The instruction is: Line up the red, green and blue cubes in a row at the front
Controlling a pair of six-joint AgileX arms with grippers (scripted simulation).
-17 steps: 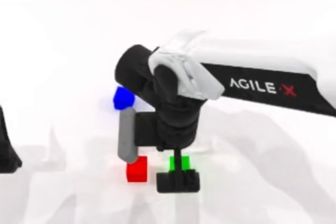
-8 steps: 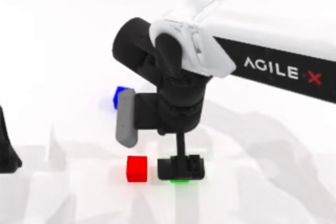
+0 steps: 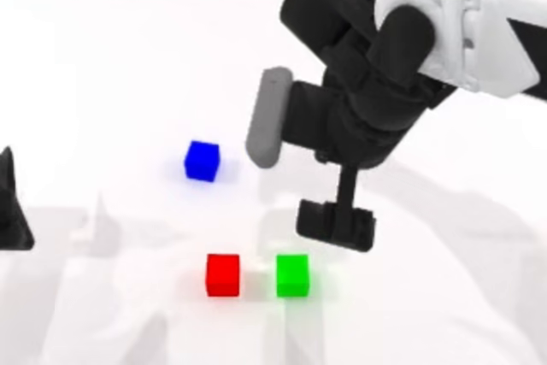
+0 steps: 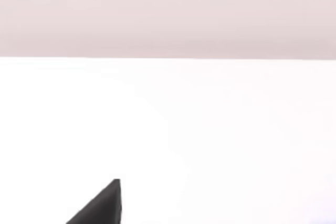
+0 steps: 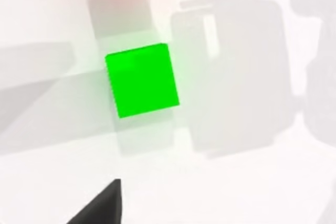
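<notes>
The white table (image 3: pixel 102 66) carries all three cubes, and most of the top view's upper right is filled by the right arm (image 3: pixel 444 23), which reaches in from that side with its wrist well above the surface. Its right gripper (image 3: pixel 336 225) hangs over the table just behind the green cube, apart from it and holding nothing; whether its fingers are spread or pressed together cannot be told from these views. The left arm has begun to move at the table's left edge, where only a dark corner of the left gripper (image 3: pixel 13 224) shows, and its fingers cannot be judged either. At the front the red cube (image 3: pixel 223 274) and the green cube (image 3: pixel 292 274) sit side by side with a narrow gap between them, squared to each other, red to the left of green, which reads as the start of the row. The right wrist view looks straight down on the green cube lying free on the table, so that placement looks finished. The blue cube (image 3: pixel 202 161) rests farther back and to the left of the pair, well apart from them, so it is likely the piece left to bring forward.
</notes>
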